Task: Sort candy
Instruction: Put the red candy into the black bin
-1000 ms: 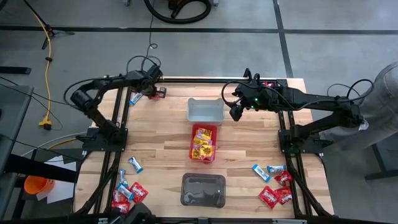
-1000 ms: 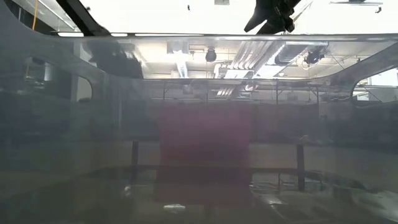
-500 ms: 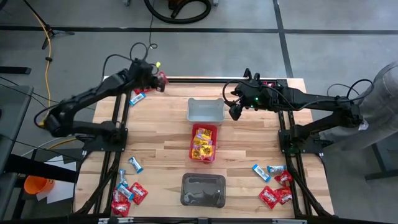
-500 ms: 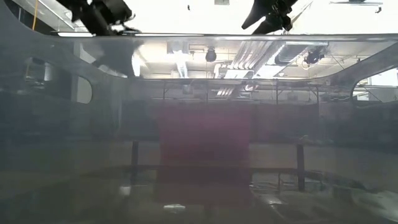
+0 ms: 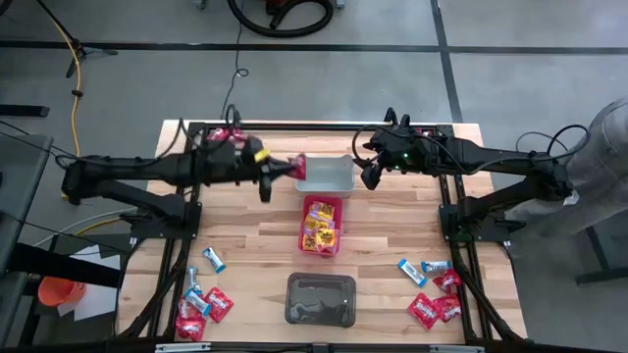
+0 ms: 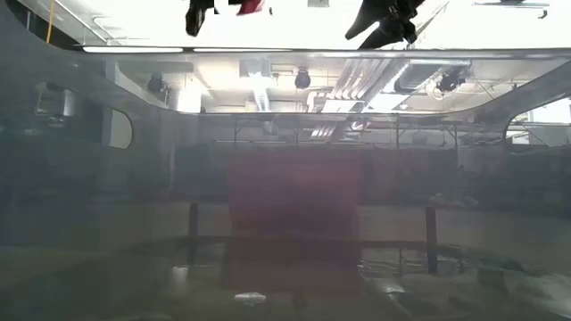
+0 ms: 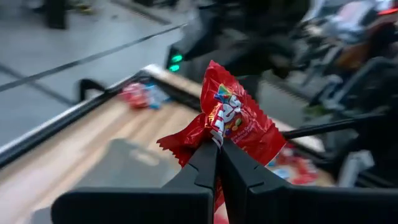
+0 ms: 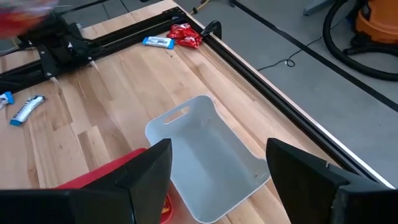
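My left gripper (image 5: 287, 169) is shut on a red candy packet (image 5: 298, 166), held in the air just left of the grey bin (image 5: 324, 175). The left wrist view shows the packet (image 7: 235, 115) past the shut fingertips. My right gripper (image 5: 371, 176) hangs open over the grey bin's right end (image 8: 205, 155), touching nothing. The pink bin (image 5: 321, 225) holds yellow and purple candy. The dark bin (image 5: 320, 299) stands nearer. In the low view both grippers (image 6: 201, 13) (image 6: 388, 18) show only at the top. My left gripper pinches the red packet between its two fingers (image 7: 208, 165), on the crumpled wrapper near one edge (image 7: 213, 129). The fingers come nearly level from the table's left. The packet stands out beyond the fingertips, lifted clear of the table.
Loose candy lies in four places: red and blue packets at the near left (image 5: 201, 300), more at the near right (image 5: 432, 294), a few at the far left and far right corners. Black frame rails (image 5: 191, 211) run along both table sides.
My left gripper has risen from the candy at the far left corner and swung toward the table's right, up to the grey bin, carrying the red packet clear of the table. It has tipped from pointing down to almost level. It has stayed shut.
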